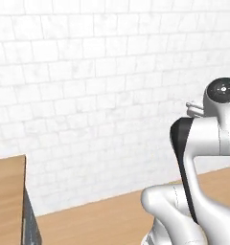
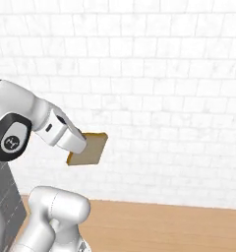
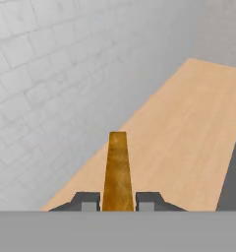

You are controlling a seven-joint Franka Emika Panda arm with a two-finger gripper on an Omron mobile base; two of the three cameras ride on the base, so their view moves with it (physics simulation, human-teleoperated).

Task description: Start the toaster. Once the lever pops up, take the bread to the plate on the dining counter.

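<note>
Over on the left, a light-wood floor [image 1: 107,220] is running along the foot of a white tiled wall [image 1: 88,86], and a slab of the same wood [image 1: 6,201] with a dark side face is showing at the near left edge of the left base view. The white arm with dark joints [image 1: 203,158] is rising from the lower right of that view, its upper links bending away toward the right.

Seen from the right base camera, the arm is reaching out and downward in front of the tiles, well above the floor. Its gripper [image 2: 80,146] is clenching one edge of the square slice of light tan toast with a darker crust [image 2: 88,149], which is hanging in the air, tilted, its broad face turned toward this camera and its far corner pointing up and to the right.

From the hand camera, the slice is appearing edge-on, a narrow golden-brown strip standing straight up between the two dark fingertips [image 3: 88,202], both pressing against it. Beyond it, the pale wooden surface is stretching away beside the wall, with a dark grey upright edge [image 3: 234,172] cutting in at the right.
</note>
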